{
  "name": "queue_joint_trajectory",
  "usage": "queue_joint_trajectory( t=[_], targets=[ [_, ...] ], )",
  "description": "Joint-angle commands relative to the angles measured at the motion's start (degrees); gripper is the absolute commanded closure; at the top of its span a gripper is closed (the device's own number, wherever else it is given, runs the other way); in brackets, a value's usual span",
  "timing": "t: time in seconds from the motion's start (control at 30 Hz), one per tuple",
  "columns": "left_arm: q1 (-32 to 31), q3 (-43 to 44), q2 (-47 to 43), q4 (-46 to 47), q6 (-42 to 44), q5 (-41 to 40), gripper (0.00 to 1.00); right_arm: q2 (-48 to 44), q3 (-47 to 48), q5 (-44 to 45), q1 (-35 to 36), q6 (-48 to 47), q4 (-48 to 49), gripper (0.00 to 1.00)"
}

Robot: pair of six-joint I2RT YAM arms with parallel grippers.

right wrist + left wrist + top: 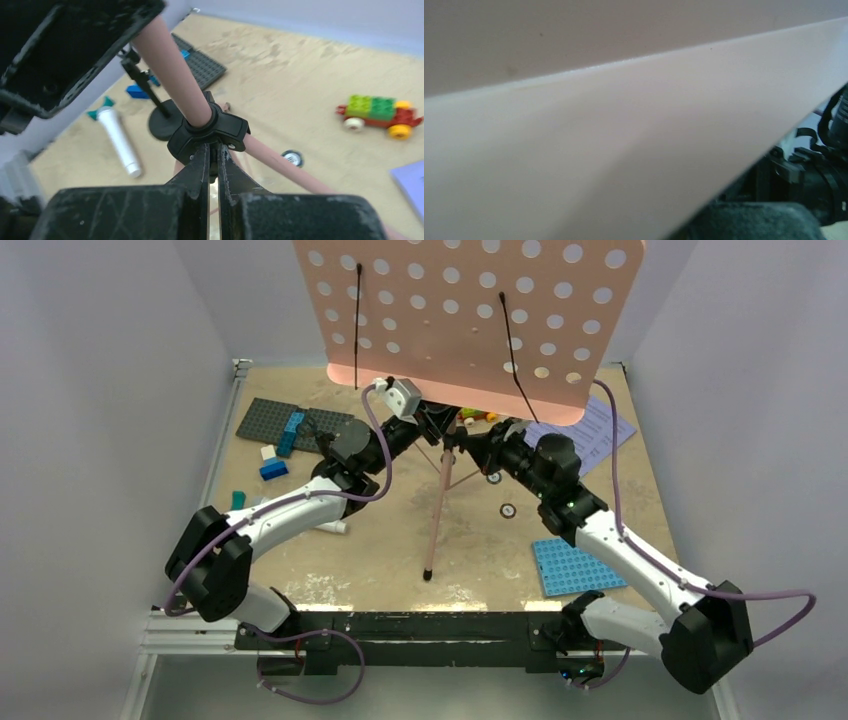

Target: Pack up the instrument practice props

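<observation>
The pink music stand stands mid-table, its hole-dotted desk (470,310) filling the top of the overhead view and nearly all of the left wrist view (599,150). My left gripper (430,422) is tucked under the desk, closed round the top of the pole (170,70). My right gripper (213,150) is shut on a tab of the black tripod collar (210,130). The white microphone (117,142) lies left of the black round-based mic stand (165,122). Lavender sheet music (600,435) lies at the back right.
A grey studded plate (285,420) with blue bricks (275,468) lies at the back left. A blue studded plate (572,565) lies front right. A brick toy car (382,114) sits behind the stand, and a small round disc (508,510) lies near the tripod legs. White walls enclose the table.
</observation>
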Motion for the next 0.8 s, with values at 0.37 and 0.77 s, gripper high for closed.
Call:
queue_joint_trajectory(
  t=[0.37, 0.77],
  targets=[
    [-0.7, 1.5, 2.5, -12.2, -4.4, -2.0, 1.00, -0.9, -13.1, 35.4, 22.6, -45.9, 17.6, 1.00],
    [-0.8, 0.5, 1.5, -12.5, -4.0, -3.4, 1.00, -0.9, -12.9, 47.2, 33.2, -53.9, 15.4, 1.00]
  ],
)
